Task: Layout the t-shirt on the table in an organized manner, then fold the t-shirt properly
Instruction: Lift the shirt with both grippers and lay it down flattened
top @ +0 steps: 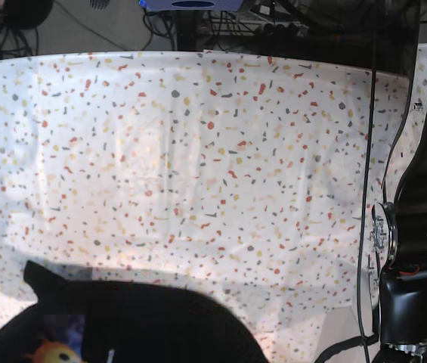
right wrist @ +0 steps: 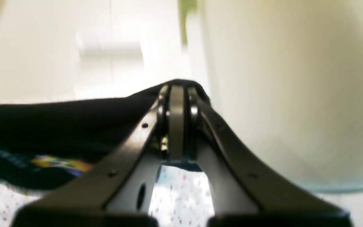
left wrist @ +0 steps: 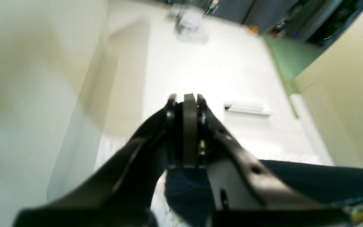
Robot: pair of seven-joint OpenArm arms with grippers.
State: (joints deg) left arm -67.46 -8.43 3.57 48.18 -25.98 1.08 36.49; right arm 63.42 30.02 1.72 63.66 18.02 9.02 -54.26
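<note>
The black t-shirt [top: 137,325] bulges up at the near left of the speckled table [top: 213,151], its orange and purple print [top: 51,349] showing at the bottom edge. My left gripper [left wrist: 189,97] is shut on a fold of the t-shirt [left wrist: 310,179], which trails to the right below it. My right gripper [right wrist: 176,90] is shut on the t-shirt's edge [right wrist: 58,126]; the cloth stretches to its left with the print [right wrist: 58,162] in sight, above the table [right wrist: 181,195]. Both wrist views look outward and are blurred. Neither gripper's fingertips show in the base view.
The left arm's black column [top: 417,242] stands at the table's right edge with a cable [top: 366,189] hanging beside it. Dark cables and equipment [top: 198,19] lie beyond the far edge. Pale panels and a white surface fill the wrist views.
</note>
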